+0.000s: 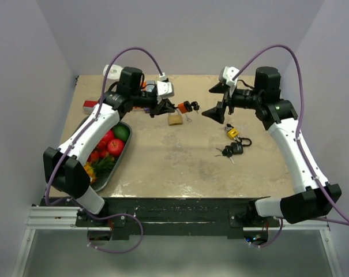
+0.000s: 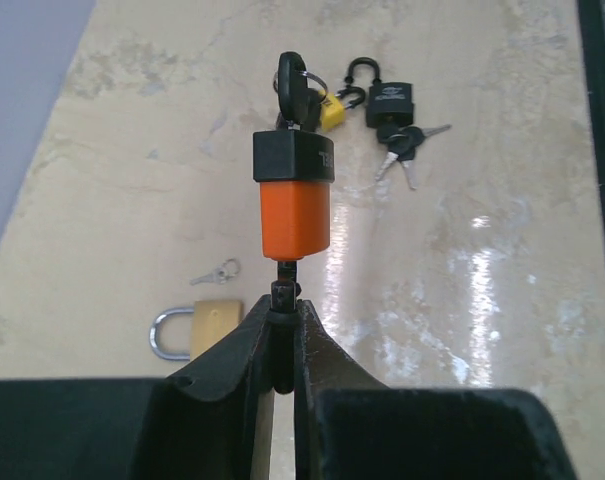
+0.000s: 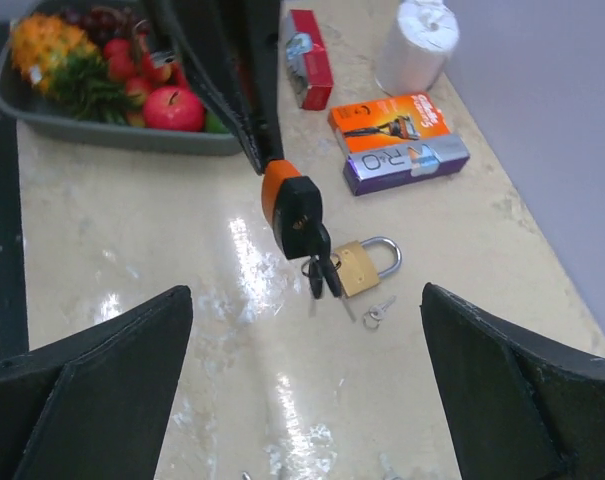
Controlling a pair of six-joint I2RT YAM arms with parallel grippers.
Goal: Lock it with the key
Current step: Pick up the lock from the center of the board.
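The left gripper clamps orange padlock by its shackle, keyed end pointing along its axis toward splayed right gripper.

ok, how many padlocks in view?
4. Orange lock held up in the left tool; brass lock on the table near it; yellow lock and black lock together further right. None seem hidden.

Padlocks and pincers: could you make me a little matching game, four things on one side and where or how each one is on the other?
1 orange padlock
2 brass padlock
3 red apple
4 right pincer

a wide open
b in the tray
c lying on the table
d held up by the left pincer

Pairs: 1-d, 2-c, 3-b, 4-a
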